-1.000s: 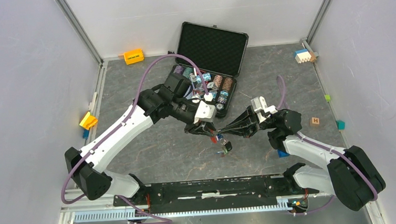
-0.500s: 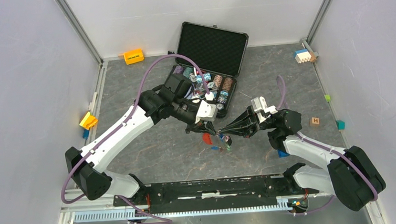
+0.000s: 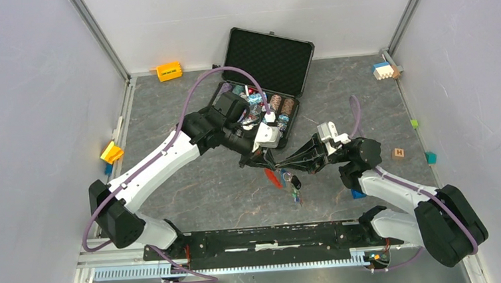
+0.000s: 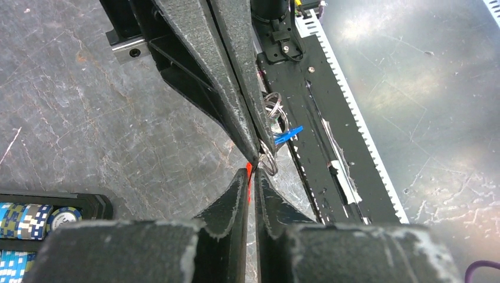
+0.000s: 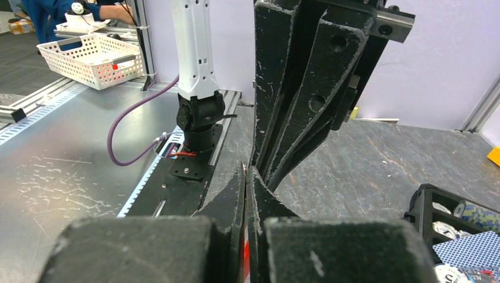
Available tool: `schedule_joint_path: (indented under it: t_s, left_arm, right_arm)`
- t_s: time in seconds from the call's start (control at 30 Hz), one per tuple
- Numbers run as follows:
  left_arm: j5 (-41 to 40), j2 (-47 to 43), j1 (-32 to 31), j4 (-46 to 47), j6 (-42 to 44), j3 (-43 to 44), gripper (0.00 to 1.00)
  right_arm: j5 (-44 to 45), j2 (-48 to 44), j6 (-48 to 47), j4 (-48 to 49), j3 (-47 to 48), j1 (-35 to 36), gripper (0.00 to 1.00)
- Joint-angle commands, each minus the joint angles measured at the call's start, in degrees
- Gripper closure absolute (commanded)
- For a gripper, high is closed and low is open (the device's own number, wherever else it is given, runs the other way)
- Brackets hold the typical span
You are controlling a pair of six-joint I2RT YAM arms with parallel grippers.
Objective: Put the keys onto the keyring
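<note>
Keyring (image 3: 274, 178) pinched in left gripper (image 4: 250, 173)

This is a robotics lab, set up as a closed test cell. Pale, blank wall panels (image 3: 25, 97) held in aluminium posts (image 3: 97, 35) stand well out from both claws on three sides, fencing a grey stone-patterned tabletop (image 3: 192, 199). Behind the left claw (image 3: 269, 166) and the right claw (image 3: 278, 166), white arms are bolted to a black base rail (image 3: 268, 237), and a purple cable (image 3: 185, 103) loops along the left arm. Practice props lie around the claws: an orange block (image 3: 169, 71), a lettered wooden cube (image 3: 398, 152) and an open case of poker chips (image 3: 269, 60). In the right wrist view, far beyond the right claw, past a bare metal bench top (image 5: 53, 177), are a white plastic basket (image 5: 91, 56) and a person in blue (image 5: 41, 10).
</note>
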Motion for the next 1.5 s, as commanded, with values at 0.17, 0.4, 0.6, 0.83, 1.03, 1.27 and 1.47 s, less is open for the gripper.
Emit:
schedule_joint_path:
  t_s: [0.17,0.4,0.6,0.83,1.03,1.27,1.47]
  left_arm:
    - [-1.2,-1.0,-0.4,4.3,-3.3,1.0,0.73]
    - [-7.0,-5.2,-0.4,-0.2,2.9,1.2,0.56]
    - [-10.4,-8.2,-0.4,-3.1,6.6,0.9,0.46]
    - [-10.5,-11.2,-0.4,0.3,2.2,-2.7,0.41]
    - [-9.0,-14.6,-0.8,8.5,-4.6,-9.5,0.42]
    - [-7.3,-15.4,-0.9,16.2,-11.2,-13.1,0.48]
    - [-8.2,-13.5,-1.2,20.1,-17.9,-11.3,0.59]
  right_arm:
    - [1.1,-2.1,-2.3,0.5,0.6,0.3,1.0]
    - [1.4,-2.2,-3.0,-0.7,0.7,0.1,1.0]
    - [1.5,-2.1,-3.3,-1.3,0.9,-0.2,1.0]
    - [1.7,-2.3,-3.0,-1.4,1.1,-0.6,1.0]
    - [1.8,-2.5,-2.7,-1.5,1.3,-0.9,1.0]
    - [1.8,-2.3,-2.7,-1.5,1.3,-0.9,1.0]
    - [2.3,-2.1,-3.2,-2.1,1.1,-1.0,1.0]
